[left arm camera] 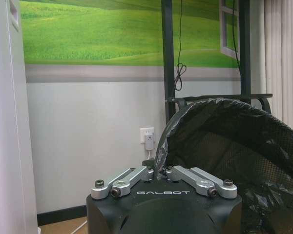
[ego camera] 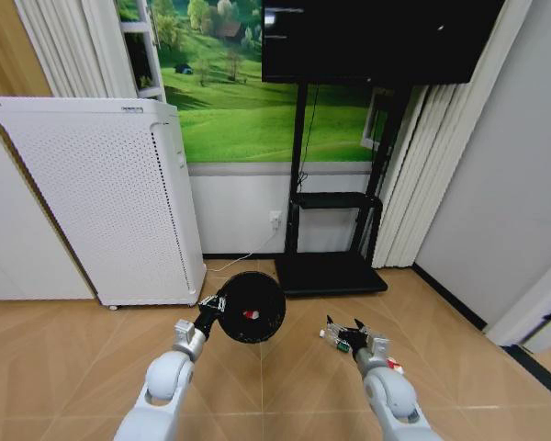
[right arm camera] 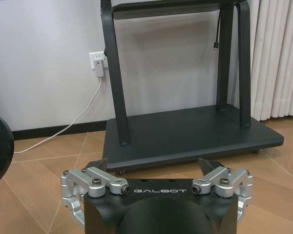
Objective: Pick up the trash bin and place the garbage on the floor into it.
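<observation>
Left gripper (ego camera: 217, 309) clamps trash bin (ego camera: 252, 307) rim, mouth upward for loading; right gripper (ego camera: 347, 333), at 3 o'clock, fingers apart

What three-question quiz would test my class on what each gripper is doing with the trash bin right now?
1. True or false: the right gripper holds the round black mesh trash bin.
2. What clamps the bin's rim? A) the left gripper; B) the right gripper; C) nothing, it stands on the ground.
3. Fill in: above the light brown herringbone parquet floor, the right gripper's jaws stand ____.

Key: 1 false; 2 A; 3 open.
</observation>
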